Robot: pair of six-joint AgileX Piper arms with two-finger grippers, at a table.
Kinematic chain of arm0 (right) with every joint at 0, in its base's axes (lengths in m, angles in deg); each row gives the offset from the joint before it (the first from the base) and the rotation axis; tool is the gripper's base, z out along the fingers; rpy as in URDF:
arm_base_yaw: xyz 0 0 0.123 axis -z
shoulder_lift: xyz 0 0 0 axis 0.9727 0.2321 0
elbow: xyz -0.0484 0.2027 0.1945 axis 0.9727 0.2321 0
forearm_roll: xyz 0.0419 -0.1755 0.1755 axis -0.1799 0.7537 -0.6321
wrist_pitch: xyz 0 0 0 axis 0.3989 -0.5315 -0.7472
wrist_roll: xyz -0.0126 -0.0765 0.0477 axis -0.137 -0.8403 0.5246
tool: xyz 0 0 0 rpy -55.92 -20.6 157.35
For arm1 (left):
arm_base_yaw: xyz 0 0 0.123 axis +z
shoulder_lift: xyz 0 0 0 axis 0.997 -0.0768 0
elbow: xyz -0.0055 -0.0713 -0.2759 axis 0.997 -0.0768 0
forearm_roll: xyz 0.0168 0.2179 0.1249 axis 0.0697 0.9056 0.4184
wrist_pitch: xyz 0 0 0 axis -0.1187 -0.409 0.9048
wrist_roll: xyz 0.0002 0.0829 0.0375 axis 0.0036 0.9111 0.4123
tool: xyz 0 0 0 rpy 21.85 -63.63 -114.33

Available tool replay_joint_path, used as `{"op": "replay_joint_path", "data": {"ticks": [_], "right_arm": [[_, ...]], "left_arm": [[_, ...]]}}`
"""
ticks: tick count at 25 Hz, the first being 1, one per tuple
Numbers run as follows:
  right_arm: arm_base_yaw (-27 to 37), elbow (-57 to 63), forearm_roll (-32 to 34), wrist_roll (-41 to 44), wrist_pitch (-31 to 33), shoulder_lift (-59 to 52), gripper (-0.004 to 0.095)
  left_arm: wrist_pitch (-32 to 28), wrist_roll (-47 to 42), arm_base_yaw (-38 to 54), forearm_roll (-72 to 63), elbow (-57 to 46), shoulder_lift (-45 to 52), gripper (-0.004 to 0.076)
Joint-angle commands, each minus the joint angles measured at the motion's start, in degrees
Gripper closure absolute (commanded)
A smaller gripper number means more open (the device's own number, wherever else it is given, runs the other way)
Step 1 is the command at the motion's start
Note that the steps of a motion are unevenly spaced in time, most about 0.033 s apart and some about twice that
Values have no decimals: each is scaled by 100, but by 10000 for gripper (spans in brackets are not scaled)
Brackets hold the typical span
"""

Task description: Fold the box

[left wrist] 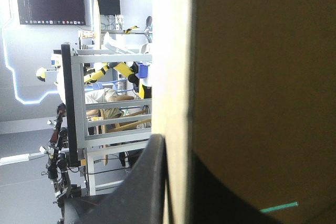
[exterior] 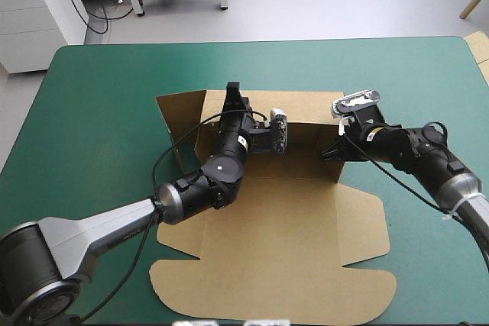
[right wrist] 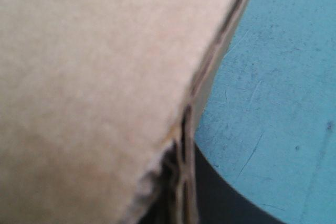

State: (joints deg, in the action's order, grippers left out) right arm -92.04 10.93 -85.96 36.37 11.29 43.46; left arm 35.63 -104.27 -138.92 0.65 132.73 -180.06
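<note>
The brown box (exterior: 267, 227) lies mid-table as a cut sheet. Its big scalloped panel is flat toward the near edge, and a wall (exterior: 298, 154) stands raised across the far part. My left gripper (exterior: 233, 101) sits at the top of that raised board near its middle. In the left wrist view the board's edge (left wrist: 178, 77) runs between the black fingers (left wrist: 149, 182), so the left gripper (left wrist: 177, 195) is shut on it. My right gripper (exterior: 336, 150) pinches the wall's right end. In its own view the right gripper (right wrist: 185, 203) is shut on the layered board edge (right wrist: 210, 77).
Bare teal-green cover (exterior: 92, 112) surrounds the sheet on all sides but the near one, widest at the left and right side. A strip of pale board (exterior: 478, 47) shows at the table's far right corner. The left arm crosses the sheet's left half.
</note>
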Motion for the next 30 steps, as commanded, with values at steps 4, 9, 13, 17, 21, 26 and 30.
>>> {"op": "replay_joint_path", "data": {"ticks": [4,9,13,17,21,26,30], "right_arm": [[-154,-173,148,603,-78,-140,907],[-154,-173,148,975,-67,-140,907],[-154,-173,148,1129,-67,-133,907],[-154,-205,148,1204,-13,-119,907],[-154,-456,194,1274,360,-5,907],[-154,-1308,384,1484,1295,302,906],[-154,-2228,633,1768,2612,491,908]], "left_arm": [[-4,-111,6,-117,93,208,730],[-353,-60,6,-83,93,208,580],[-352,-60,6,100,93,208,374],[-368,-130,6,763,93,208,314],[-285,-549,-20,1229,117,249,333],[-244,-558,-563,1173,117,712,393],[-62,-558,-1294,1108,117,1329,523]]}}
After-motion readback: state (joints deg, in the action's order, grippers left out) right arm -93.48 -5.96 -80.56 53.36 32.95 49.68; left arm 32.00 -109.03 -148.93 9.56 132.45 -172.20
